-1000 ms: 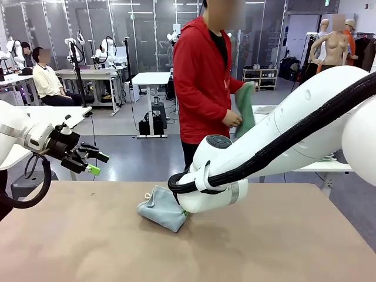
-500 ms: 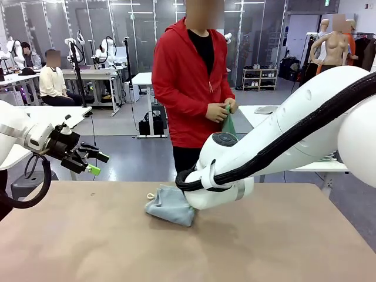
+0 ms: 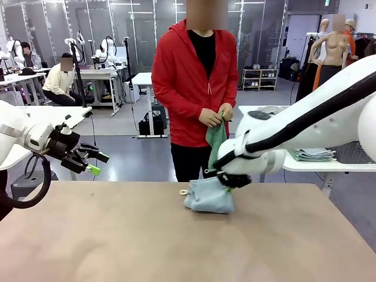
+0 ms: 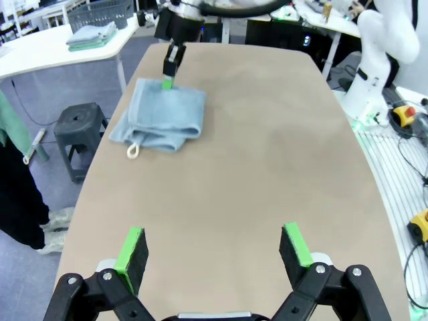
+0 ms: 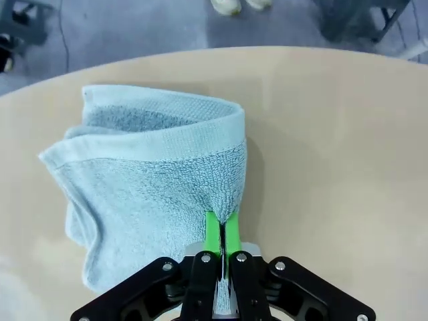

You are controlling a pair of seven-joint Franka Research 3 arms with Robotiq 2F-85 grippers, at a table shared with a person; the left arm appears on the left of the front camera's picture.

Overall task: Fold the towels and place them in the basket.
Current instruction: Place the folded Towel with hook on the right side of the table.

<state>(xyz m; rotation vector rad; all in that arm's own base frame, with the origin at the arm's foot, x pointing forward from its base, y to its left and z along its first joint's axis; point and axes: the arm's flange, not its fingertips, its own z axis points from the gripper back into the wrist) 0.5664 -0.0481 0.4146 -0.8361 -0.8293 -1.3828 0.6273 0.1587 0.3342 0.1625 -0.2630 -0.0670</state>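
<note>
The pale grey-blue towel [image 3: 207,196] lies folded in a bundle on the tan table, right of the middle, its white loop tag pointing left. My right gripper [image 3: 227,181] is shut on the towel's [image 5: 154,174] right edge, green pads [image 5: 212,231] pinched together on the cloth. From the left wrist view, the same towel [image 4: 162,119] and right gripper [image 4: 167,81] lie far ahead. My left gripper [image 3: 98,164] hovers open and empty over the table's left end, pads [image 4: 132,249] wide apart. A person at the far side holds the light green towel [image 3: 215,143] in both hands. The basket [image 4: 101,11] stands on a white side table.
A small stack of folded towels [image 3: 312,154] rests on the white side table [image 3: 305,167] at the right, next to the basket [image 3: 356,151]. A dark stool [image 4: 83,127] stands beside the table's far edge. The near and left parts of the tabletop [image 3: 117,235] are bare.
My right arm has dragged the grey-blue towel rightward across the table. The person has turned to face the table, holding the green towel in front. The left arm has not moved.
</note>
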